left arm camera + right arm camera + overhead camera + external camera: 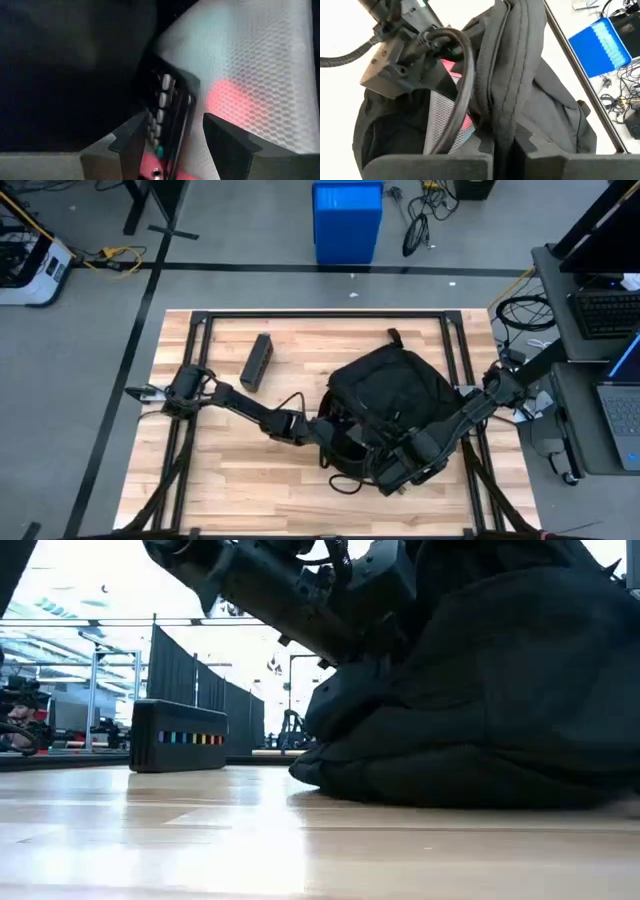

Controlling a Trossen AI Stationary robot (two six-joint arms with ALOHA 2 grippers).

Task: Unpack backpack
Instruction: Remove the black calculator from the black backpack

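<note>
The black backpack [395,390] lies on the wooden table, right of centre, with its opening toward the near left. My left gripper [175,120] reaches into that opening and is open. Its fingers stand on either side of a dark device with rows of buttons [162,112], which stands on edge beside white mesh lining [260,65] and something pink [227,97]. My right gripper [504,150] is at the backpack's near side [395,470], shut on the rim of the opening. In the low view the backpack [480,700] rests on the tabletop. My left gripper has one finger [132,145] close against the buttoned device; whether it touches cannot be told. My right gripper pinches the padded rim of the backpack's opening [502,115] between its two fingers, which lie across the rim. The rim is held up and the opening gapes, while the backpack's body stays on the table.
A dark rectangular box [257,361] with a coloured strip [180,736] lies on the table's far left part. A black frame [320,315] borders the tabletop. A strap loop [345,480] trails toward the near edge. A blue bin [347,220] stands on the floor beyond.
</note>
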